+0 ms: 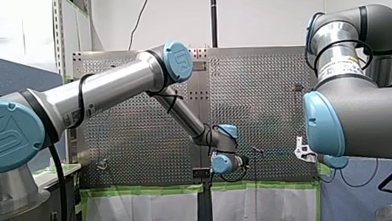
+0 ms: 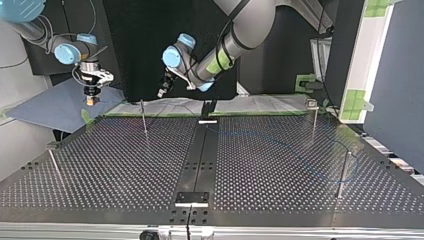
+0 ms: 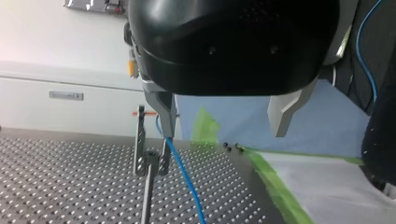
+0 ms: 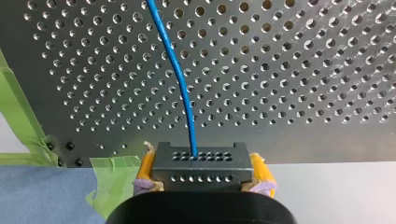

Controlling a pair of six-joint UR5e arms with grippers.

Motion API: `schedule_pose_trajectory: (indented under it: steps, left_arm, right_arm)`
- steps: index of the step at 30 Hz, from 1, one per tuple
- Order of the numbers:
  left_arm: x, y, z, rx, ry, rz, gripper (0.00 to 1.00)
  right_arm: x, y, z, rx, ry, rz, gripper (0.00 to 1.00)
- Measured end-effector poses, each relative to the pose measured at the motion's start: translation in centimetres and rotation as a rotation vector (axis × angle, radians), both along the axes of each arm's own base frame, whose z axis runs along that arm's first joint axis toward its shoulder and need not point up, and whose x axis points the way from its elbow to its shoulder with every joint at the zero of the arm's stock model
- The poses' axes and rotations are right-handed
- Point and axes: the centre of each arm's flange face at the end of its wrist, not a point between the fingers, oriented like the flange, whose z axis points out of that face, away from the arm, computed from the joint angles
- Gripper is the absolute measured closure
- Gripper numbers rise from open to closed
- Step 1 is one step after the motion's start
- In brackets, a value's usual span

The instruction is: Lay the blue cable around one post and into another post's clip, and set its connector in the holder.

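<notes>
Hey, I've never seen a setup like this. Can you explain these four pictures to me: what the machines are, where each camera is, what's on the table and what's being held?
These are two robot arms, my left arm and my right arm, at a perforated metal table. One picture looks from behind the arms, one faces them from across the table, and two come from cameras on their wrists. Thin metal posts stand on the table, and a blue cable lies across it. My right gripper, with yellow pads, is shut on a dark block, apparently the cable's connector. My left gripper is open, one finger beside the cable, close to a post's clip.
</notes>
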Motion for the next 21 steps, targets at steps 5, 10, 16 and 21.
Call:
schedule_pose_trajectory:
  steps: [5, 10, 16, 21]
  left_arm:
    - [-0.9, -0.2, 0.4, 0.007, 0.005, -0.014, 0.02]
    - [-1.5, -1.0, 1.9, -0.012, -0.002, -0.026, 0.02]
    - [-1.5, -1.4, 3.6, -0.055, 0.002, -0.021, 0.02]
    - [-1.3, -1.3, 3.8, -0.086, 0.021, 0.0, 0.02]
  right_arm:
    - [0.0, 0.0, -0.1, 0.003, -0.003, -0.001, 1.0]
    - [-0.2, 0.0, -0.1, 0.005, -0.009, -0.003, 1.0]
    - [-0.2, 0.0, -0.1, 0.006, -0.018, 0.0, 1.0]
    - [-0.2, 0.0, -0.2, 0.006, -0.023, 0.005, 1.0]
